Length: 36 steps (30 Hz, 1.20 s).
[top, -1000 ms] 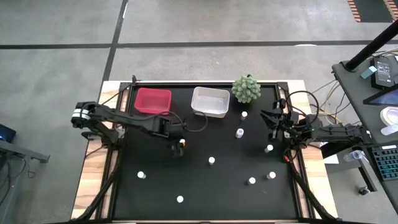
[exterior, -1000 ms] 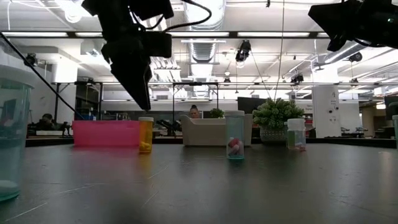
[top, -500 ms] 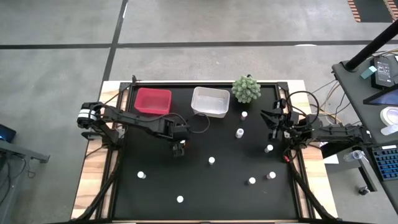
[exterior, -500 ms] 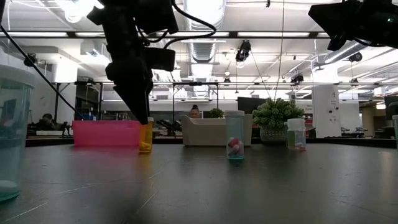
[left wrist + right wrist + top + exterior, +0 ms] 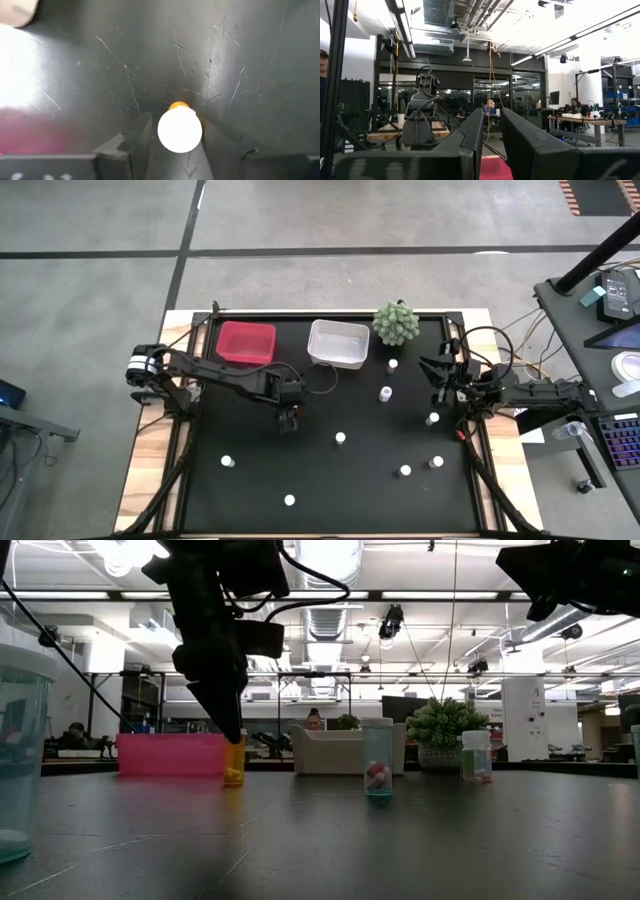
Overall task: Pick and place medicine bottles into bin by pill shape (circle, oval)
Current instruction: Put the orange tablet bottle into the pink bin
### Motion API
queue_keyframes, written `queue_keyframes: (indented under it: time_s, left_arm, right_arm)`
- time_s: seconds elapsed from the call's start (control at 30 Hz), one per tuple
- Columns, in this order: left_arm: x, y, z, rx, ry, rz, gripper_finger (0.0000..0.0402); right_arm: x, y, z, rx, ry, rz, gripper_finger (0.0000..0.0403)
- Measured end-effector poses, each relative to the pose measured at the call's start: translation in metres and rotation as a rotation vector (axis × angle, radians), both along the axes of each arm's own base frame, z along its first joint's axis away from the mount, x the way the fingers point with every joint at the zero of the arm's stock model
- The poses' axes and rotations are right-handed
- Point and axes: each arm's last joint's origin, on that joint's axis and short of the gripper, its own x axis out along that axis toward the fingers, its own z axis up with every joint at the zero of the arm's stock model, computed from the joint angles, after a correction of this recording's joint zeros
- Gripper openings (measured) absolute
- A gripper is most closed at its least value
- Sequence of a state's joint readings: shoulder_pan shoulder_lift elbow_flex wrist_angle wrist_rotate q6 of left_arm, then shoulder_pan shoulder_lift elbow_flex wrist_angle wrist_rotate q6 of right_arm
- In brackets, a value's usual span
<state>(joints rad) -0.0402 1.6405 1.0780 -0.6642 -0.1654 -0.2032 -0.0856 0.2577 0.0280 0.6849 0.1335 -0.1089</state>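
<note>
Left gripper (image 5: 175, 150) hangs over mid-table with its fingers parted around an amber bottle (image 5: 179, 129), white cap up, not visibly pinching it. Light, rigid and smooth, it probably tips easily, so grasp the body below the cap. Right gripper (image 5: 440, 372) waits at the table's right edge.

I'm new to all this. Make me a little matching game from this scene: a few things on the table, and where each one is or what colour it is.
Things:
1. left tool
2. right tool
3. spiky plant
4. bin beside the white bin

Descriptions:
A. green, at the table's far edge
B. lowered around an amber bottle with a white cap
C. pink-red
D. waiting at the table's right side

Pairs: 1-B, 2-D, 3-A, 4-C
</note>
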Motion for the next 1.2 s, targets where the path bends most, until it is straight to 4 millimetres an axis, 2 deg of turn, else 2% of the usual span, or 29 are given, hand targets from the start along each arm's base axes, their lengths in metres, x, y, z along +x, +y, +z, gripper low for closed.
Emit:
queue_keyframes:
  time_s: [0.2, 0.37, 0.5, 0.7, 0.93, 1.03, 1.2]
  left_arm:
    - [0.000, 0.000, 0.000, -0.001, -0.001, -0.001, 0.0100]
    - [-0.002, 0.000, 0.002, 0.002, 0.031, -0.012, 0.0093]
    - [-0.008, 0.009, 0.019, 0.041, 0.068, -0.029, 0.0095]
    - [-0.031, 0.046, 0.052, 0.120, 0.025, 0.062, 0.0099]
    - [-0.072, 0.104, 0.085, 0.149, -0.070, 0.278, 0.0099]
    - [-0.088, 0.128, 0.090, 0.152, -0.086, 0.391, 0.0099]
    - [-0.109, 0.164, 0.086, 0.146, -0.065, 0.551, 0.0100]
  right_arm:
    - [0.000, 0.000, 0.000, 0.000, 0.000, 0.000, 0.0061]
    - [0.000, 0.000, 0.000, 0.000, 0.000, 0.000, 0.0061]
    - [0.000, 0.000, 0.000, 0.000, 0.000, 0.000, 0.0061]
    - [0.000, 0.000, 0.000, 0.003, -0.001, 0.001, 0.0061]
    - [0.000, 0.000, 0.000, 0.001, -0.001, 0.000, 0.0061]
    - [0.000, 0.000, 0.000, -0.004, 0.000, -0.003, 0.0061]
    - [0.000, 0.000, 0.000, -0.004, 0.000, -0.003, 0.0061]
